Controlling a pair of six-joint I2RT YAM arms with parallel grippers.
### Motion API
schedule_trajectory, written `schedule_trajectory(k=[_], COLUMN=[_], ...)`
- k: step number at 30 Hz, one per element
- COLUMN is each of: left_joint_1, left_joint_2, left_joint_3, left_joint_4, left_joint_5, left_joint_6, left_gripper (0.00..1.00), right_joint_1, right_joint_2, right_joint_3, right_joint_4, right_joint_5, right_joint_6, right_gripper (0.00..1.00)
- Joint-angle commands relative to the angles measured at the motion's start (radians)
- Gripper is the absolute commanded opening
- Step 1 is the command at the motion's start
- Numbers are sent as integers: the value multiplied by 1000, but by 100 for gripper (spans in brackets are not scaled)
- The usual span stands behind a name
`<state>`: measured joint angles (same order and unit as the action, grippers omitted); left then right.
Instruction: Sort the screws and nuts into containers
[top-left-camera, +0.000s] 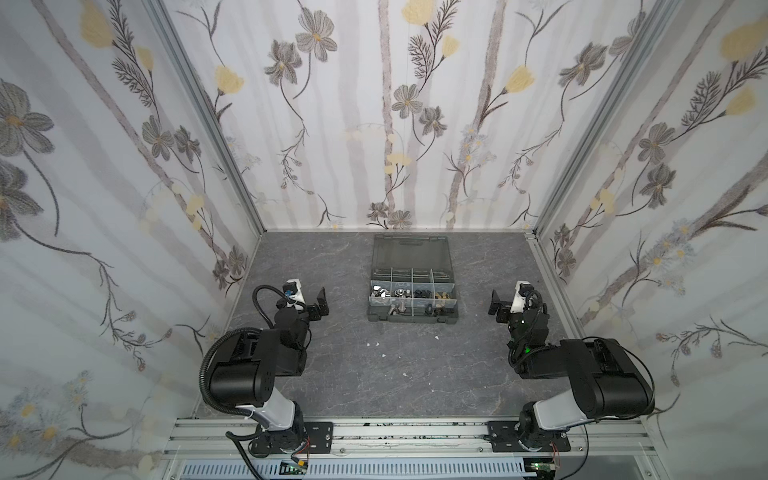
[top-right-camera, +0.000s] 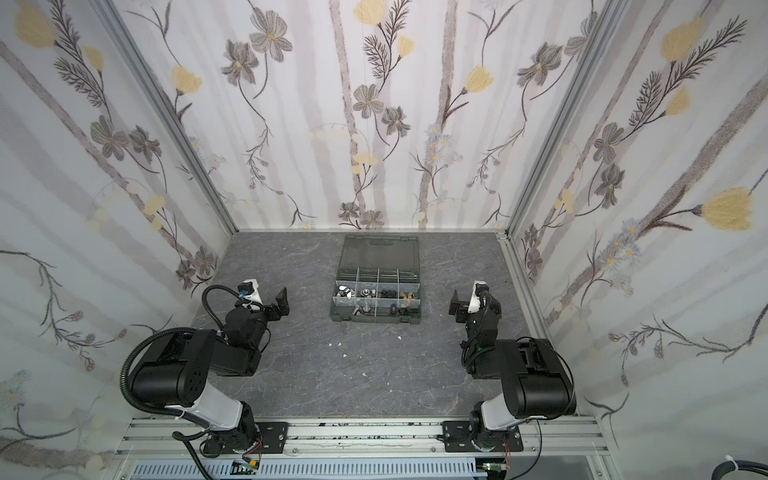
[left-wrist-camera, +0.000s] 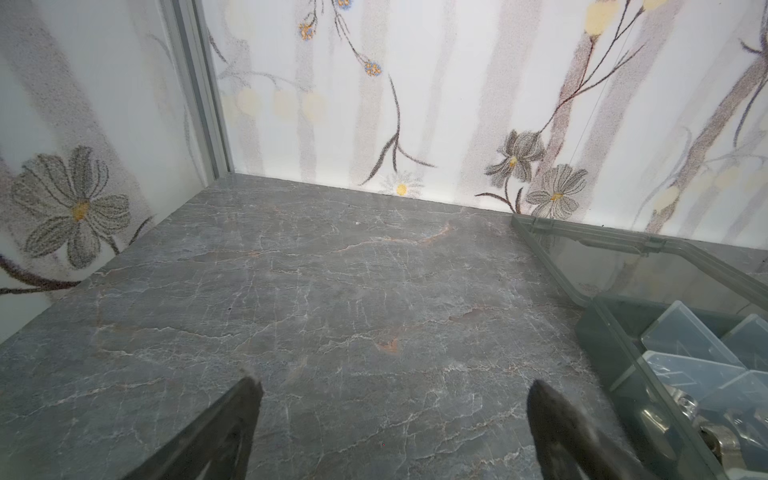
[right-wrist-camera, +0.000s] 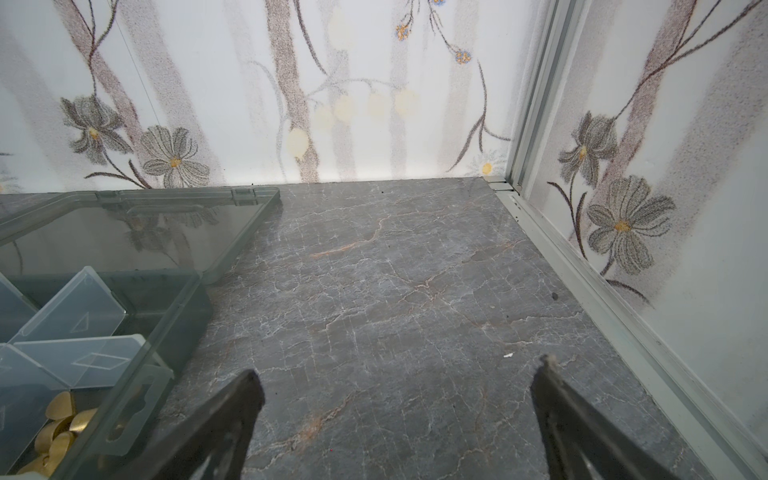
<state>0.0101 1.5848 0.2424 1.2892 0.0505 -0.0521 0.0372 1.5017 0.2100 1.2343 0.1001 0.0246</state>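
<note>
Left gripper (left-wrist-camera: 392, 382) and right gripper (right-wrist-camera: 398, 368) flank the organizer case (top-left-camera: 411, 321) on the tabletop (top-left-camera: 374, 374), fingers (left-wrist-camera: 237, 419) spread and empty. Screws (top-left-camera: 397, 309) and nuts (top-left-camera: 441, 296) lie in its compartments (top-left-camera: 412, 291), lid (top-left-camera: 411, 253) open.

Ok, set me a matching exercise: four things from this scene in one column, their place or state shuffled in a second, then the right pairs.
Column one
1. left tool
2. brass-coloured nuts
3. lid
4. white specks

Column two
A. on the bare table, in front of the case
B. swung open toward the back wall
C. open, holding nothing
D. in a right-end compartment of the case

Pairs: 1-C, 2-D, 3-B, 4-A
</note>
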Motion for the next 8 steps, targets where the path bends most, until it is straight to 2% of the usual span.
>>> schedule_trajectory(k=[1, 8], left_joint_1=[2, 2], left_joint_2=[3, 2], left_joint_3=[3, 4], left_joint_4=[37, 36], left_joint_5=[2, 1], left_joint_6=[6, 6], left_gripper=[100, 100], right_joint_1=[0, -2], right_joint_2=[3, 2], right_joint_3=[2, 2], right_joint_4=[46, 43], right_joint_5=[-9, -14], right_joint_6=[-7, -6], right_gripper=[100, 99])
